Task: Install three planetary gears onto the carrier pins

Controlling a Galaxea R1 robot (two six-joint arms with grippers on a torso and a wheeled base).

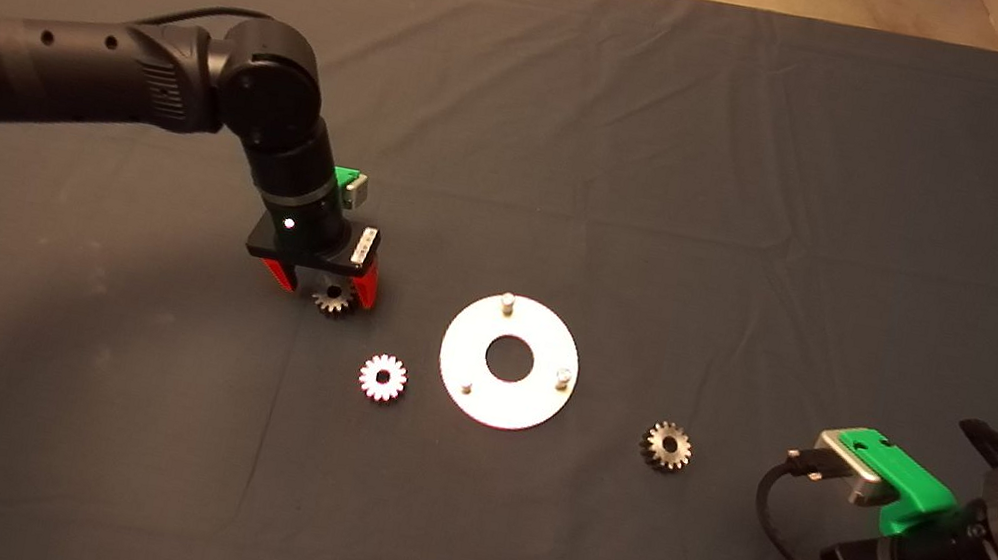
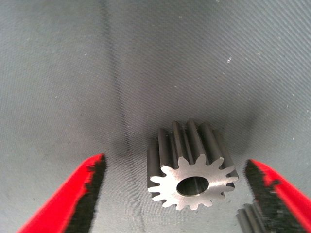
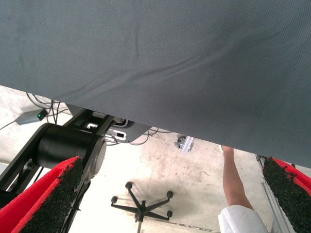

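Planetary gears: three are seen on the mat [image 1: 683, 149], none yet on a pin. One gear [image 1: 335, 296] lies between the fingers of the left gripper [image 1: 326, 284]; a second gear [image 1: 383, 378] lies just beside the disc [image 1: 461, 355] on its left-arm side; a third gear [image 1: 667, 446] lies near the disc on the right-arm side.
Carrier pins: three short pegs [image 1: 507, 302] [image 1: 562, 375] [image 1: 465, 388] stand upright around the disc's centre hole, all bare.
Left gripper: it is lowered over the first gear [image 2: 192, 170], with its fingers [image 2: 73, 199] spread wide on either side of the gear and clear gaps left on both sides; nothing is held.
Right gripper: it [image 3: 165, 199] is parked at the lower right edge of the mat, fingers wide apart and empty. A person's leg [image 3: 233, 179] and a chair base [image 3: 141, 204] are seen beyond the mat.
Material: the gear is judged to be solid metal, stiff, dense for its size and not fragile.
Surface: the toothed flank is judged to give the pads some bite, though the polished metal may slip if it is pinched off-centre.
Hold: the flank is best taken across its full width, on opposite sides, so that the bore [image 2: 194, 186] is kept free for a pin.
Risk: the gear stands upright on its flat end, so it may shift or tip as the fingers close.
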